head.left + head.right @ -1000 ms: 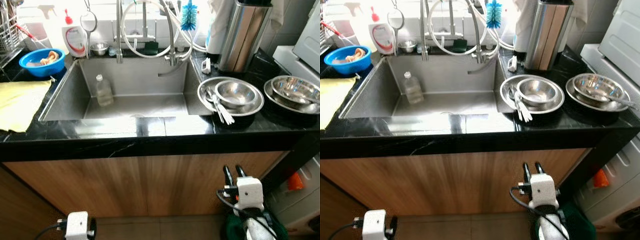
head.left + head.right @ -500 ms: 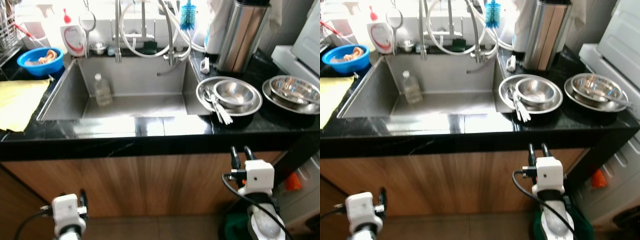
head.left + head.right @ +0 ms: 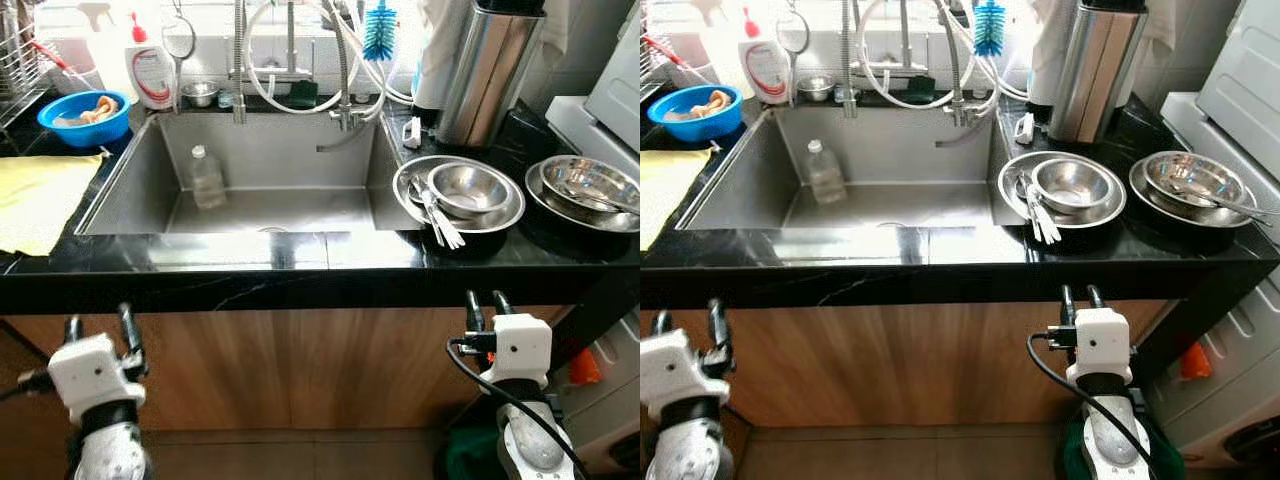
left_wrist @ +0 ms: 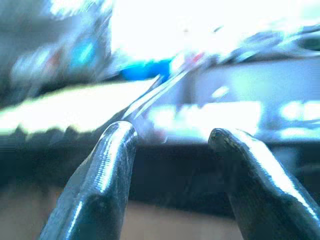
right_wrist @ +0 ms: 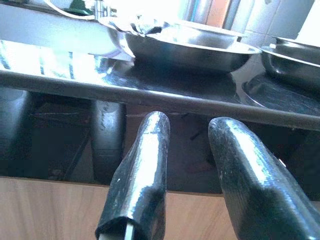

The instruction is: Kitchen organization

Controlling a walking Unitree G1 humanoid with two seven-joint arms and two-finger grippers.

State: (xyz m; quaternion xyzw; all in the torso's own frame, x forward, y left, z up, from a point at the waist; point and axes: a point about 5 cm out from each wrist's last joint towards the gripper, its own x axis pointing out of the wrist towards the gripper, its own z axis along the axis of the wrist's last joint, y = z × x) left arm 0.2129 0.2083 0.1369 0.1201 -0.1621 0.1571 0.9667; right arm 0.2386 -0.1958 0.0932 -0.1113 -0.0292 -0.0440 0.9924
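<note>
The left end effector [image 3: 98,328] sits at about 8 o'clock in the head view, raised on its silver arm with its two black fingers [image 4: 102,175] pointing up and spread apart, nothing between them. The right end effector [image 3: 487,303] sits at about 4 o'clock, also upright, its fingers [image 5: 145,165] set with a narrow gap and holding nothing. A black cable loops beside the right wrist.
</note>
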